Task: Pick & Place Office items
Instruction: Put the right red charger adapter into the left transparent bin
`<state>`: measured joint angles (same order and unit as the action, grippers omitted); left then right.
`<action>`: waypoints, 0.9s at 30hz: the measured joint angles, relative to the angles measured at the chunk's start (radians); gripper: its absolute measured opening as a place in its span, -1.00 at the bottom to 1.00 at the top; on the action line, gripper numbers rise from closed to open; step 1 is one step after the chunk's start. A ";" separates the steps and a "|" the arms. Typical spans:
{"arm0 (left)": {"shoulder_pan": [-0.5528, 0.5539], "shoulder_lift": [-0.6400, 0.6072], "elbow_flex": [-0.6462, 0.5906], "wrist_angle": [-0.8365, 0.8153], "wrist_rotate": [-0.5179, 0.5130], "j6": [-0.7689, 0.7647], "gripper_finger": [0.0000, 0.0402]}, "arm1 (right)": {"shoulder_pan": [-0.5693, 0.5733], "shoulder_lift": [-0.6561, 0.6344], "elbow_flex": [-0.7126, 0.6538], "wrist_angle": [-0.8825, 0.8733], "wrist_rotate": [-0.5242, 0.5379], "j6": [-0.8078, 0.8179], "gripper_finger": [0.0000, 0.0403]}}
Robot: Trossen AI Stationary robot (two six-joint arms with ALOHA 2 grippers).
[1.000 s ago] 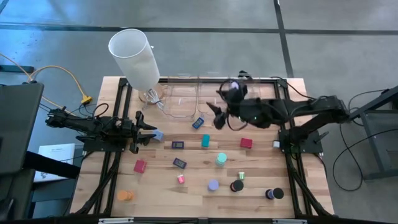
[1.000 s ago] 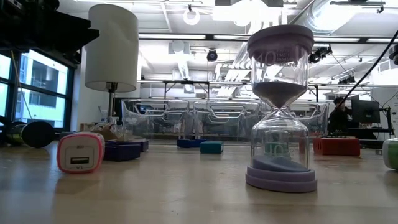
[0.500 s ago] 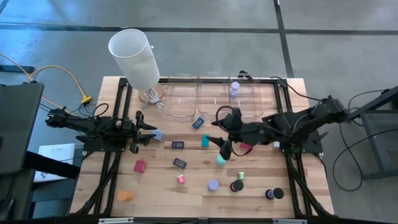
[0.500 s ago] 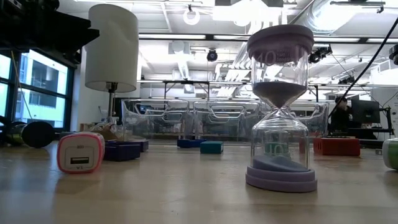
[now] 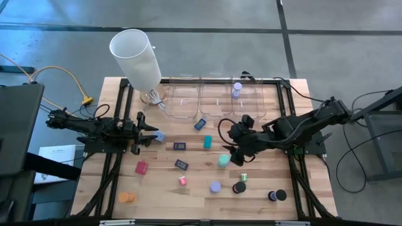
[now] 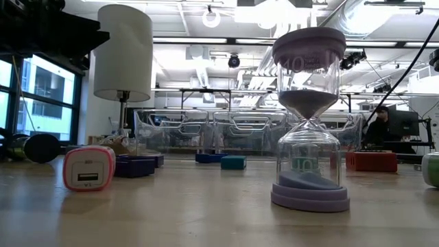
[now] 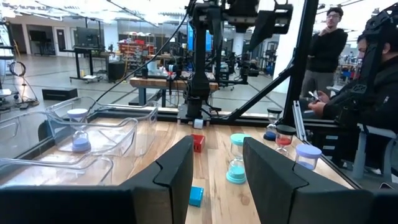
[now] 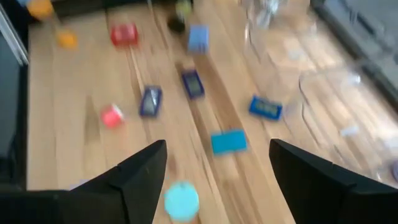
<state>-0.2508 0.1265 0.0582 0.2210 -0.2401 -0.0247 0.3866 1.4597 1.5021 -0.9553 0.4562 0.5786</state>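
Right gripper (image 5: pixel 233 154) released, above teal hourglass (image 5: pixel 223 161) mid-tabletop (image 5: pixel 163 179).
Hourglass likely light, rigid, slick, breakable; grip across its narrow body. Left gripper (image 5: pixel 149 132) part-open, empty, beside lavender block (image 5: pixel 161 135).

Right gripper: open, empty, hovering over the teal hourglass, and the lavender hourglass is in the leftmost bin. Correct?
Not quite. The lavender hourglass stands in the rightmost clear bin, not the leftmost; the high view shows it. The rest holds: the right gripper is open, holds nothing, and hovers by the teal hourglass, which also shows between its fingers in the right wrist view.
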 joint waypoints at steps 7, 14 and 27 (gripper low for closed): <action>0.006 0.000 0.000 0.030 -0.013 0.243 -0.32 | 0.000 0.000 0.000 -0.175 -0.117 0.087 0.36; 0.006 0.000 0.000 0.063 -0.014 0.189 -0.32 | 0.057 -0.001 -0.049 -0.341 -0.119 0.212 0.36; 0.006 0.000 0.000 0.082 -0.017 -0.052 -0.32 | 0.225 0.001 -0.386 -0.307 0.036 0.420 0.36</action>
<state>-0.2451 0.1265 0.0582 0.3031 -0.2569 -0.0770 0.6117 1.4605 1.1156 -1.2622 0.4922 0.9988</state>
